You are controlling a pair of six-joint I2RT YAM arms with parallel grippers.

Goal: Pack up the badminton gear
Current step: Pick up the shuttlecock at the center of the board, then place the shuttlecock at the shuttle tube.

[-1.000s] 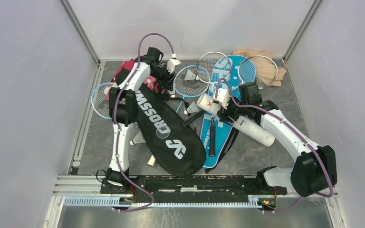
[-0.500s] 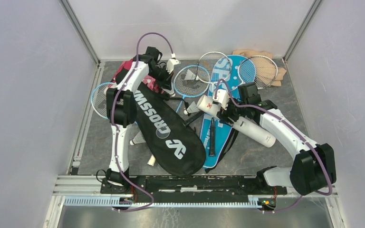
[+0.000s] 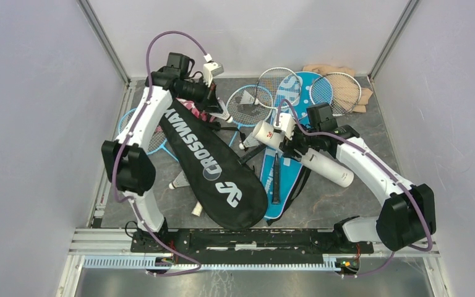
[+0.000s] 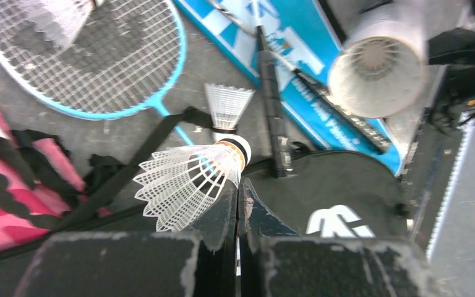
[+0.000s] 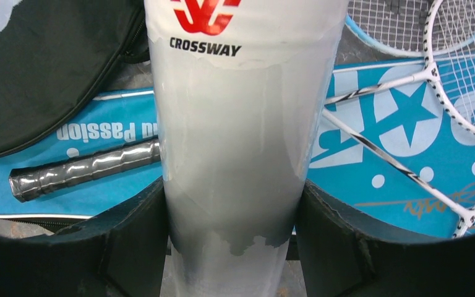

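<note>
My left gripper (image 3: pixel 218 108) (image 4: pixel 240 192) is shut on the skirt edge of a white feather shuttlecock (image 4: pixel 192 179), held above the black "CROSSWAY" racket cover (image 3: pixel 216 173). My right gripper (image 3: pixel 297 147) (image 5: pixel 232 198) is shut on the long white tube (image 3: pixel 321 164) (image 5: pixel 235 124). The tube's open end (image 4: pixel 376 68) points left over the blue "SPORT" cover (image 3: pixel 287 185). A blue racket (image 3: pixel 247 105) and silver rackets (image 3: pixel 278 83) lie at the back. A black racket handle (image 5: pixel 86 167) rests on the blue cover. Loose shuttlecocks (image 3: pixel 247 143) (image 3: pixel 178 181) lie on the floor.
A pink-and-black camouflage cloth (image 4: pixel 12 185) lies at the back left under my left arm. The beige cloth (image 3: pixel 340 74) is in the back right corner under a silver racket (image 3: pixel 337 91). Grey walls close in both sides and the back.
My left gripper has shut on the shuttlecock, and the left arm has swung back and to the left. The right arm, still holding the tube, has shifted slightly to the left.
</note>
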